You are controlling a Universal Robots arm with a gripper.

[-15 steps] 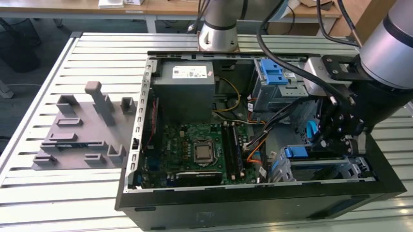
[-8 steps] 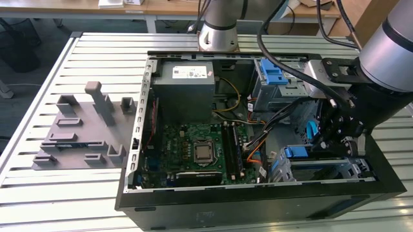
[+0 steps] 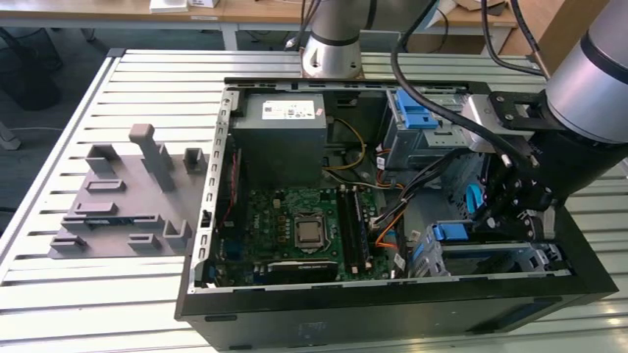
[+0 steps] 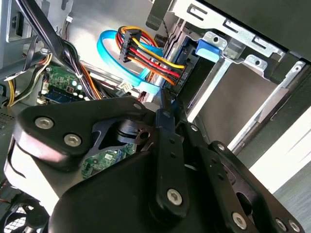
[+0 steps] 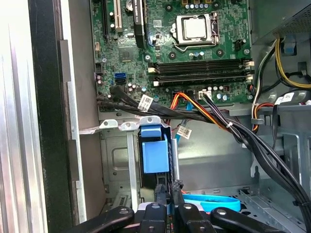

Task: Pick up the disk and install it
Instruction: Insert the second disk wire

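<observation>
the gripper's fingertips are at the end of the disk (image 5: 154, 153), already down in the drive cage (image 5: 116, 160), long axis lying along its slot.

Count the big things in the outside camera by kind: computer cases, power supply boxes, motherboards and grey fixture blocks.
Black open computer case: 1
Grey metal power supply box: 1
Green motherboard circuit board: 1
Grey plastic fixture block: 1
Total: 4
</observation>
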